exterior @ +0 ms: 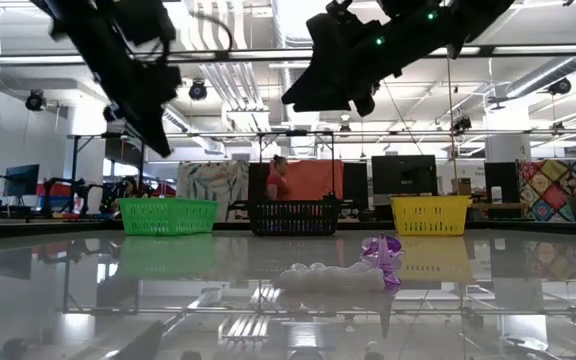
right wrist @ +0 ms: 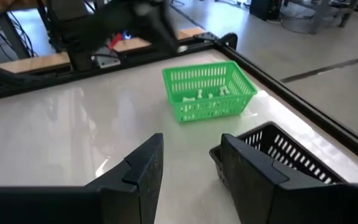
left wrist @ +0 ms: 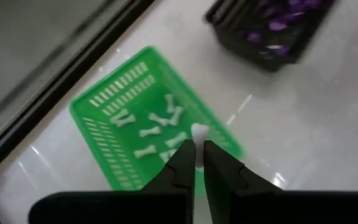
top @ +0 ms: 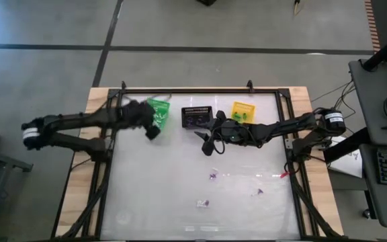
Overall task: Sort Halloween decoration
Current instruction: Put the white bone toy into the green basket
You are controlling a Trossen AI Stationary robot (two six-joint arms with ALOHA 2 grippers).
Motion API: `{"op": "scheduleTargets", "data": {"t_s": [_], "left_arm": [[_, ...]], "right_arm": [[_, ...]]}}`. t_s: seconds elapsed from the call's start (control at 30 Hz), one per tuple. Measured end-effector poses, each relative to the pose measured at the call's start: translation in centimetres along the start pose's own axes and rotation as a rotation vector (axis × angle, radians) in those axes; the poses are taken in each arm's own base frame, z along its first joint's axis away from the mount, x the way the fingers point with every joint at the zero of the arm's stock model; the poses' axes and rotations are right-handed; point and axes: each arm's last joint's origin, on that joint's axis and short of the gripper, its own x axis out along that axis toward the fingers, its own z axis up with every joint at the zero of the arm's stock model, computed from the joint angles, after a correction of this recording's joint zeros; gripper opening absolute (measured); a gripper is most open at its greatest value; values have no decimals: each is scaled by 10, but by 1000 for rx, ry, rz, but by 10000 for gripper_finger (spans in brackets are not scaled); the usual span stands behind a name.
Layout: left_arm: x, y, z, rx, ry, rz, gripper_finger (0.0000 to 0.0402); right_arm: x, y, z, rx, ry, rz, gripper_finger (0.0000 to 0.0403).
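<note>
Pincers: left pincer [left wrist: 196, 163] clamped on a white trinket [left wrist: 198, 133]; right pincer [right wrist: 188, 163] apart, empty, by the black basket [top: 197, 116]
Drop: trinket hangs right over the green basket [left wrist: 107, 99]; left arm's nearer, straight down

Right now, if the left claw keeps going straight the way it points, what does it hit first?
Probably the green basket: the left claw, shut on a white trinket, points down into it, at the white bones inside. Depth is unclear.
</note>
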Motion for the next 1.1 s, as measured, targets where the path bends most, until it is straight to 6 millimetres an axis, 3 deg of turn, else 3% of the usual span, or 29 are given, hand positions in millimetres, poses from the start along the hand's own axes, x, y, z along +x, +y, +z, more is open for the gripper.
{"op": "scheduleTargets", "data": {"t_s": [0.13,0.27,0.53,0.73,1.1], "left_arm": [[25,32,7,-12,63,10,0],[42,46,7,1,114,8,0],[63,42,2,49,204,6,3],[75,40,-2,54,258,6,36],[69,38,0,45,231,1,109]], "right_arm": [[0,0,-3,9,30,-5,153],[0,-1,-5,3,48,-8,153],[0,-1,-5,2,48,-8,153],[-4,1,-5,31,65,-4,153],[-25,11,-4,106,144,20,153]]}}
